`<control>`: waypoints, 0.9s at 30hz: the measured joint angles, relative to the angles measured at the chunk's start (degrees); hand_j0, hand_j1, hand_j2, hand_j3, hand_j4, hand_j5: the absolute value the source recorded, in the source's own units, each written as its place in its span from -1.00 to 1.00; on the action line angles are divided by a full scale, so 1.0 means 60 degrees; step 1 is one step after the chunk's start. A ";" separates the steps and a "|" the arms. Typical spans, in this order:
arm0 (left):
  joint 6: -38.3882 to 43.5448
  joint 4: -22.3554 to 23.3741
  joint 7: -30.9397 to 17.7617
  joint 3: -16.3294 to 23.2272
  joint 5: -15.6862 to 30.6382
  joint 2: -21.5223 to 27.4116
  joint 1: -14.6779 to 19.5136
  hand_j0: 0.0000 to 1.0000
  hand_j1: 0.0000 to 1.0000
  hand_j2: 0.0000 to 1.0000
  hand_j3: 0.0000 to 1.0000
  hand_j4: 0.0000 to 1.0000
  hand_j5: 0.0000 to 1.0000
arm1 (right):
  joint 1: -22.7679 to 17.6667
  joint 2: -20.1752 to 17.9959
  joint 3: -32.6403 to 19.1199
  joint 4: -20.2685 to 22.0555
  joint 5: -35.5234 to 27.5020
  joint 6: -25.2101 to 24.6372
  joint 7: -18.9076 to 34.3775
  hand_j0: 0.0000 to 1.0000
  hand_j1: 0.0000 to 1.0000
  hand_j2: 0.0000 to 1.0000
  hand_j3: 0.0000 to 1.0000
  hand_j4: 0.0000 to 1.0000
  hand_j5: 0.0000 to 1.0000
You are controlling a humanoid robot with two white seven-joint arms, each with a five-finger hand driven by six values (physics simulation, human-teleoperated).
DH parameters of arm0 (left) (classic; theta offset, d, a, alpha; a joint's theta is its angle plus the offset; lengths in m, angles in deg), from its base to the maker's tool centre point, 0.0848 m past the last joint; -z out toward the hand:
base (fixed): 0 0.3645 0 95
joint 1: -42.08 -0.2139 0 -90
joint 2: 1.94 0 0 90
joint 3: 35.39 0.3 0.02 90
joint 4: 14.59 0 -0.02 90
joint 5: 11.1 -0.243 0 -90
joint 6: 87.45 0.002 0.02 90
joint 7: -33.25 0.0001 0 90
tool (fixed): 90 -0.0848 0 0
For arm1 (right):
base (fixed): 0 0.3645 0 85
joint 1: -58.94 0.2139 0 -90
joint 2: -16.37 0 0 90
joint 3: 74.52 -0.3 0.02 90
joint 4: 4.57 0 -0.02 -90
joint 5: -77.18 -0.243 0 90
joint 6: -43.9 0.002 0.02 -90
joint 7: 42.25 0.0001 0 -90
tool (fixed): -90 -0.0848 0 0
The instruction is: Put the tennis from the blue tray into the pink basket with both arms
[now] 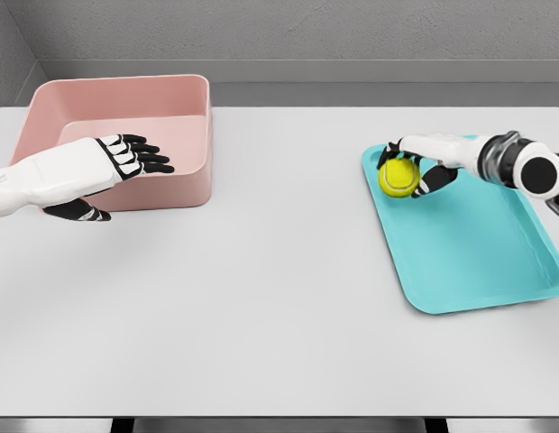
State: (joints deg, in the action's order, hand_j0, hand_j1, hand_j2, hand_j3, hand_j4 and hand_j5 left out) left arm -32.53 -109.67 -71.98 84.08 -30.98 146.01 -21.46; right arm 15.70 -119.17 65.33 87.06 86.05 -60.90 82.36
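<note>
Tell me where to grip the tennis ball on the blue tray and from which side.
Grip the tennis ball across its widest middle; being round, any axis works. Come from the right, where the right hand already curls its fingers around it on the blue tray.

One ball (pixel 399 177), one tray (pixel 478 257), one basket (pixel 171 95)

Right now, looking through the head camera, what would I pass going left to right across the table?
White left hand with black fingers → pink plastic basket → bare white tabletop → yellow tennis ball gripped by the right hand → blue flat tray.
</note>
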 measured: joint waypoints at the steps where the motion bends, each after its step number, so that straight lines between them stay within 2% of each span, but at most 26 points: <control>1: 0.0000 0.0001 0.0000 0.0000 0.0000 0.0000 0.0000 1.00 1.00 1.00 1.00 1.00 1.00 | 0.0000 0.0000 0.0003 0.0188 -0.0006 0.0001 0.0019 0.15 0.15 0.15 0.15 0.15 0.15; 6: 0.0000 -0.0002 0.0000 0.0000 0.0000 0.0000 0.0000 1.00 1.00 1.00 1.00 1.00 1.00 | -0.0029 0.0123 0.0236 0.0769 -0.0022 0.0001 0.0055 0.12 0.12 0.12 0.12 0.12 0.12; 14: 0.0000 -0.0003 0.0000 0.0001 0.0000 0.0011 0.0000 1.00 1.00 1.00 1.00 1.00 1.00 | -0.0044 0.0626 0.0715 0.1307 -0.0026 0.0050 0.0072 0.11 0.11 0.11 0.11 0.11 0.11; 23: 0.0000 -0.0003 0.0000 0.0000 0.0000 0.0014 0.0000 1.00 1.00 1.00 1.00 1.00 1.00 | -0.0015 0.1271 0.1159 0.1461 -0.0011 0.1371 0.0076 0.08 0.08 0.08 0.08 0.08 0.08; 27: 0.0000 -0.0003 0.0000 0.0001 0.0000 0.0015 0.0000 1.00 1.00 1.00 1.00 1.00 1.00 | 0.0000 0.1612 0.1299 0.1467 -0.0006 0.1697 0.0076 0.07 0.07 0.07 0.07 0.07 0.07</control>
State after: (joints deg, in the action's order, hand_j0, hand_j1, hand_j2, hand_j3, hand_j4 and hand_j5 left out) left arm -32.53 -109.69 -71.98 84.09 -30.98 146.10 -21.46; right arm 15.70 -109.50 73.13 95.86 86.01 -50.72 82.82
